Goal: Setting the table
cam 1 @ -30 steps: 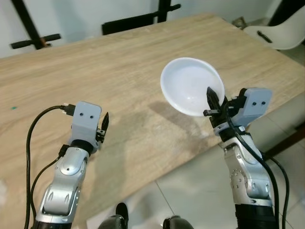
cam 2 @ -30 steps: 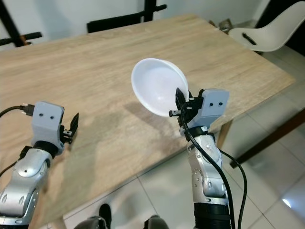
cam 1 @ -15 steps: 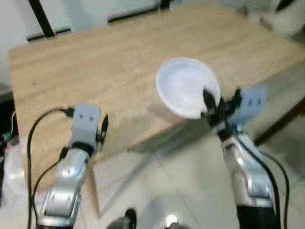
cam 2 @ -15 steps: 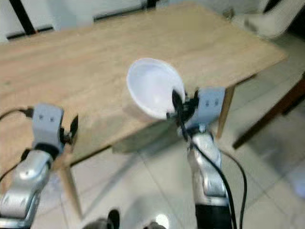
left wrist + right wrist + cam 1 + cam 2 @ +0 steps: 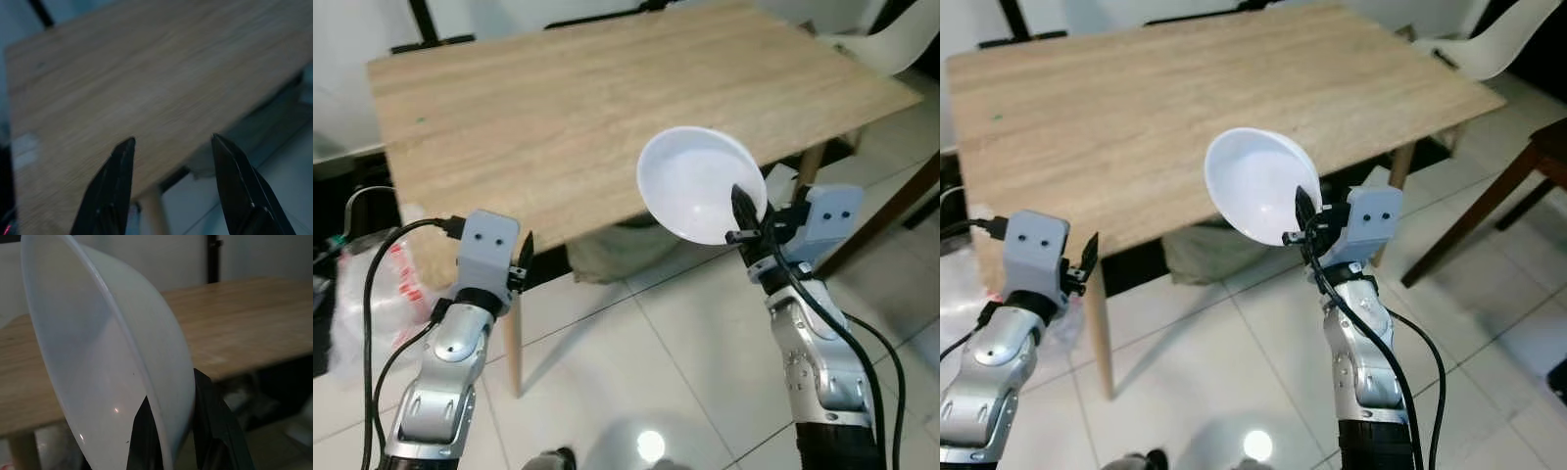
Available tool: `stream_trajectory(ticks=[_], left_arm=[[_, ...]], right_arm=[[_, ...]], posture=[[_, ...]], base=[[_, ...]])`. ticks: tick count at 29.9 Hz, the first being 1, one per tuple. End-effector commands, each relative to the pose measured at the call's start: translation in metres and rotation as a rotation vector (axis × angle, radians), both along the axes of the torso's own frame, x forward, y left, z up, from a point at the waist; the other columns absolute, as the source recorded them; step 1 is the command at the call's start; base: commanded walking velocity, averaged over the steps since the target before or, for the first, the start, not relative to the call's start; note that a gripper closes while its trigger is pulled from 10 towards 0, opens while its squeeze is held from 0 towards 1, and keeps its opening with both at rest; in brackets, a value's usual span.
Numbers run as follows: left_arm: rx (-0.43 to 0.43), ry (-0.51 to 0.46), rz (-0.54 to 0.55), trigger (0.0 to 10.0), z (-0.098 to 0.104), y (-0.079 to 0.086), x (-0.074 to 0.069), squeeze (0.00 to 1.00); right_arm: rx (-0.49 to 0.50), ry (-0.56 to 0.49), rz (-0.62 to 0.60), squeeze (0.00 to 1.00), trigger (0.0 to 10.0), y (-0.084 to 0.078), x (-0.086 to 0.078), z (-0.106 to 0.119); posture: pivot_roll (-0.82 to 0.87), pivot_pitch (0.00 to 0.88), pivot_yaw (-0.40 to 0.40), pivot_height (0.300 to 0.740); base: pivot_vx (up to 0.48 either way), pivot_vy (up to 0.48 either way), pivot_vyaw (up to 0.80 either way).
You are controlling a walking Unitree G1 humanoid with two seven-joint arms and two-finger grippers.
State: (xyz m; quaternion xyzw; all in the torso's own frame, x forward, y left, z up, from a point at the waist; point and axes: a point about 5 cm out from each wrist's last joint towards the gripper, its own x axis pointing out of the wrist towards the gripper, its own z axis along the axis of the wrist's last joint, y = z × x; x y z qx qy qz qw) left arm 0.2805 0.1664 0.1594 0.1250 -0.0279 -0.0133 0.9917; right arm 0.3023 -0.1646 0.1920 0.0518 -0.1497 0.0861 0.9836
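Observation:
A white bowl [image 5: 697, 192] tilts in the air off the near edge of the wooden table [image 5: 597, 108], over the tiled floor. My right gripper [image 5: 744, 223] is shut on the bowl's near rim; in the right wrist view the two black fingers [image 5: 215, 426] pinch the bowl [image 5: 107, 377] edge. My left gripper [image 5: 523, 260] is held out low at the left, short of the table's near left corner. Its fingers [image 5: 115, 186] stand open with nothing between them, pointing at the tabletop [image 5: 146, 83].
A white chair [image 5: 886, 44] stands at the far right of the table, and a piece of dark wooden furniture nearer, at the right. A plastic bag [image 5: 372, 294] lies on the floor at the left. A beige bundle [image 5: 607, 257] lies under the table. Tiled floor [image 5: 656, 392] lies below me.
The camera has backed away from the table: the whole tabletop and floor now show. Both arms hold the same pose, the bowl still gripped.

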Motion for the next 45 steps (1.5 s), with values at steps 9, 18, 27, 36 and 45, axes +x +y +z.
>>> stream_trajectory(ticks=[9,18,27,36,45], left_arm=[[0.012,0.028,-0.003,10.0,-0.0045,-0.0006,0.0008,0.0],[0.008,0.031,-0.009,10.0,-0.0051,-0.0017,0.001,0.0],[-0.007,0.039,-0.024,10.0,-0.0065,-0.004,0.0009,0.0],[-0.05,0.053,-0.064,10.0,-0.0076,-0.0088,-0.0004,0.0],[-0.055,0.068,-0.079,10.0,-0.0109,-0.009,-0.0017,0.0]], right_arm=[[0.014,0.005,-0.018,0.0,10.0,-0.0031,-0.0002,-0.0004],[0.018,0.006,-0.015,0.0,10.0,-0.0035,0.0011,0.0004],[0.016,0.007,-0.013,0.0,10.0,-0.0035,0.0013,-0.0001],[0.016,0.009,-0.012,0.0,10.0,-0.0036,0.0014,-0.0005],[0.018,0.011,-0.015,0.0,10.0,-0.0043,0.0014,-0.0007]], posture=[[-0.08,0.05,0.033,0.74],[-0.08,0.049,0.032,0.74],[-0.08,0.042,0.032,0.74],[-0.08,0.04,0.033,0.74],[-0.09,0.044,0.034,0.74]], base=[[-0.032,0.0,-0.09],[0.0,0.0,-0.8],[0.0,0.0,-0.8],[0.0,0.0,-0.8],[0.0,0.0,-0.8]])
